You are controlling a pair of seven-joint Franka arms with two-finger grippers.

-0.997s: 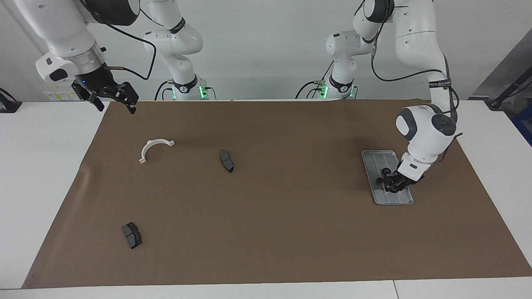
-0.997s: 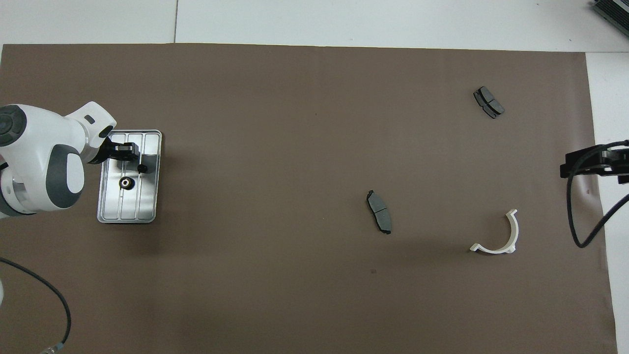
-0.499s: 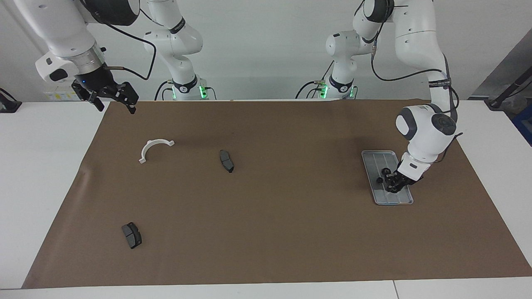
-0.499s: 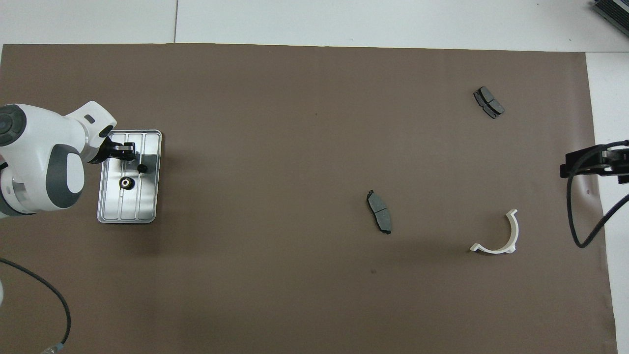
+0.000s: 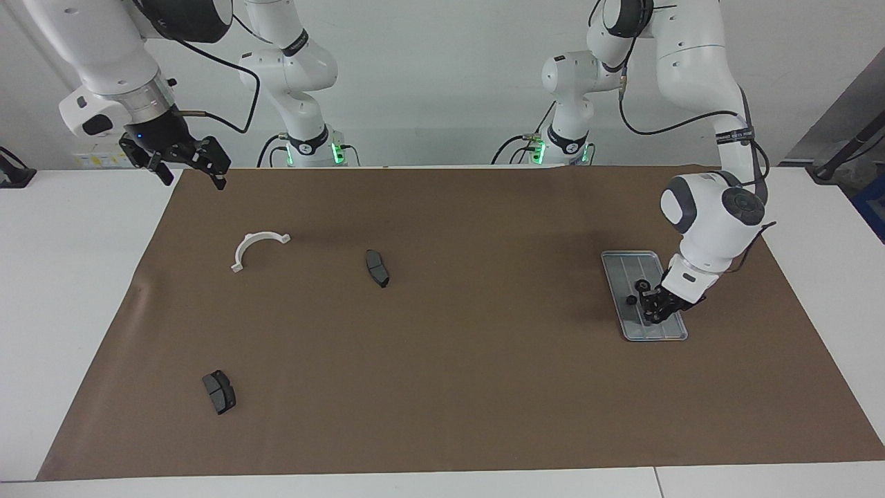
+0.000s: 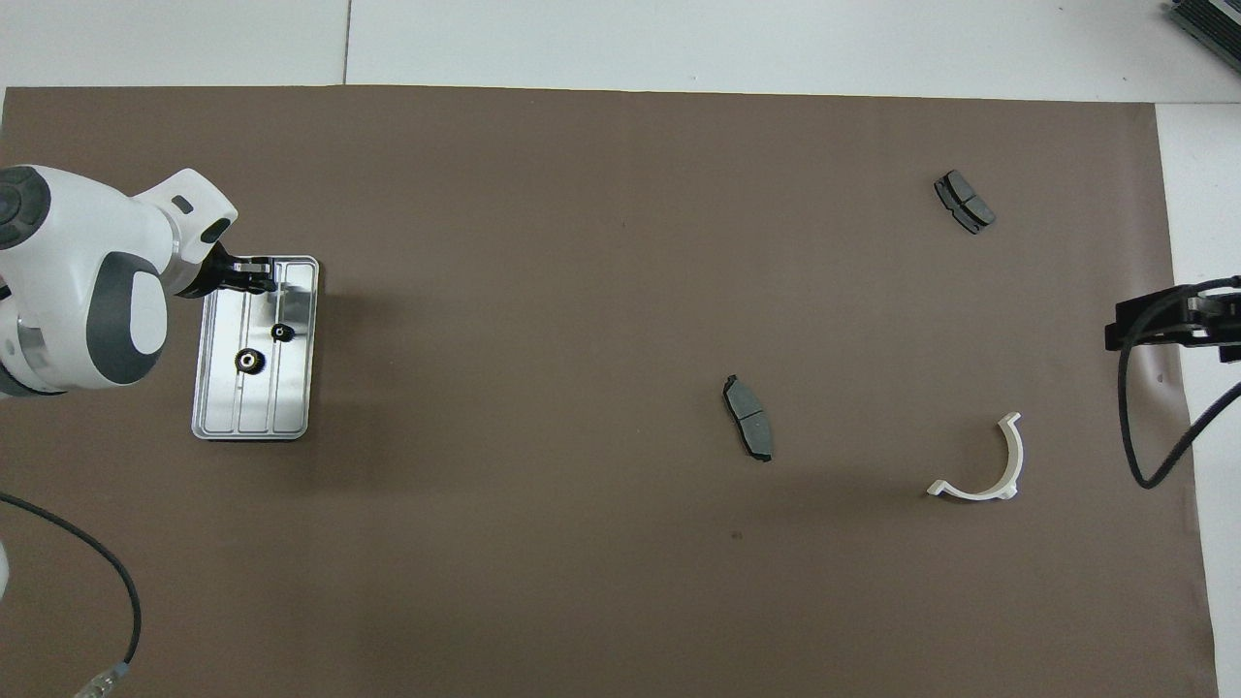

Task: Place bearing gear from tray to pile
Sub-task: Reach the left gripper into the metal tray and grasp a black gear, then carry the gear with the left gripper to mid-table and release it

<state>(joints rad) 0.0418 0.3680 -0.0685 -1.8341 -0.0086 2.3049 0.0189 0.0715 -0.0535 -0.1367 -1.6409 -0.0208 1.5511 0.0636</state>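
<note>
Gears on the tray (image 5: 621,277), small and hard, were to be taken by the rim.

Largest of the task's things, the tray (image 6: 296,388) lay flat on the brown mat (image 5: 442,360) at the left arm's end of the table, and two small black gears were seen in it: the wider gear (image 6: 249,361) nearer to the robots, the smaller gear (image 6: 280,333) just beside it. The left gripper (image 5: 655,309) was held low over the tray's end farthest from the robots; whether its fingers were closed on anything could not be told. The right gripper (image 5: 185,160) waited with jaws wide and nothing in them, over the middle of the mat's edge at the right arm's end. The gears were judged light, stiff and somewhat slippery on metal, so a pinch across the toothed rim was thought best. The bracket (image 5: 257,247) and two brake pads (image 5: 377,268) of the pile lay well apart.
</note>
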